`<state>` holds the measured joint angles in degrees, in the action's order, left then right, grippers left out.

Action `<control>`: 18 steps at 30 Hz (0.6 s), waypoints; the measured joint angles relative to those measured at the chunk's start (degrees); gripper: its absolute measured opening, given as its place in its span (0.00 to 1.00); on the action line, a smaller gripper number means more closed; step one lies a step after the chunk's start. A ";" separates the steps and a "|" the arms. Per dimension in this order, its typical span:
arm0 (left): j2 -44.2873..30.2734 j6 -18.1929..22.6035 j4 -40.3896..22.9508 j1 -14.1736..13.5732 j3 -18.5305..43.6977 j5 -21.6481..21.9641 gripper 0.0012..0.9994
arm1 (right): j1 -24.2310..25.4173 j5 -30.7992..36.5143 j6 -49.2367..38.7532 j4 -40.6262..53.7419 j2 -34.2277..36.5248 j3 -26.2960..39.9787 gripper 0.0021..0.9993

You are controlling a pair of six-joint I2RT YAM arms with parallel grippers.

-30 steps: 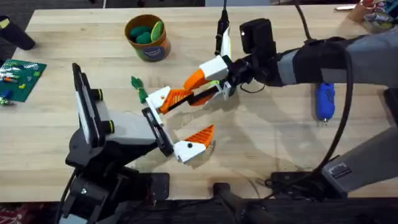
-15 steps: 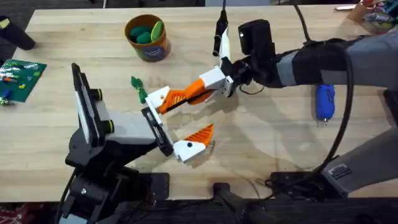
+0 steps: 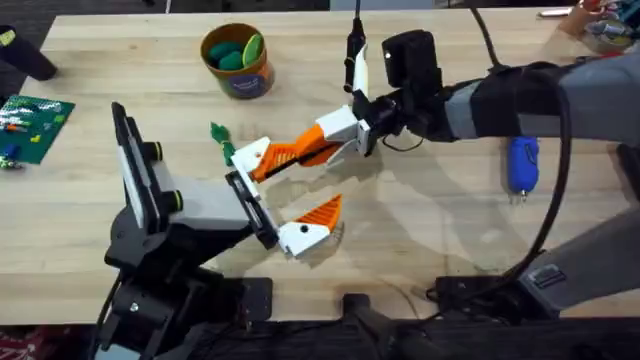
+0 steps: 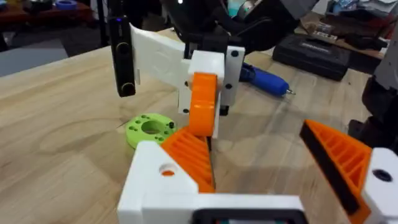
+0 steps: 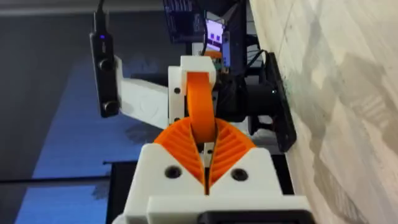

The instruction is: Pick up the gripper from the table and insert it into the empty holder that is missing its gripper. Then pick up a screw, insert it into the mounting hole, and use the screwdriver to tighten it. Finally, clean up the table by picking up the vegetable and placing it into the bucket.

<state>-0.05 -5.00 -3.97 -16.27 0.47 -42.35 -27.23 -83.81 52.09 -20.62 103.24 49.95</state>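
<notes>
Right gripper (image 3: pixel 328 135): clenched on the orange finger (image 3: pixel 290 155), whose base meets the holder (image 3: pixel 252 157).
Left gripper (image 3: pixel 288 195): spread wide.
Handling: likely light, stiff, ribbed plastic that is easily cocked; grip it on the flat sides.
Room: tight at the holder; the vegetable (image 3: pixel 222 142) lies just beside it, with open bench (image 3: pixel 420 230) towards the screwdriver (image 3: pixel 522 160).

The right pincer (image 5: pixel 207 163) seems closed on the orange gripper (image 5: pixel 200 109), above the table (image 5: pixel 336 93).

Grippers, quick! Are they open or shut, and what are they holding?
Left gripper: open.
Right gripper: shut on the orange finger.
</notes>
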 joint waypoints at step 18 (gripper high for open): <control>-0.26 -0.52 0.04 0.08 0.00 0.31 0.99 | 0.31 5.23 6.31 -5.73 -0.52 -0.02 0.02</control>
<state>-0.32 -5.52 -3.92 -16.19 0.47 -42.04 -26.92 -78.58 58.40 -26.35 102.72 49.93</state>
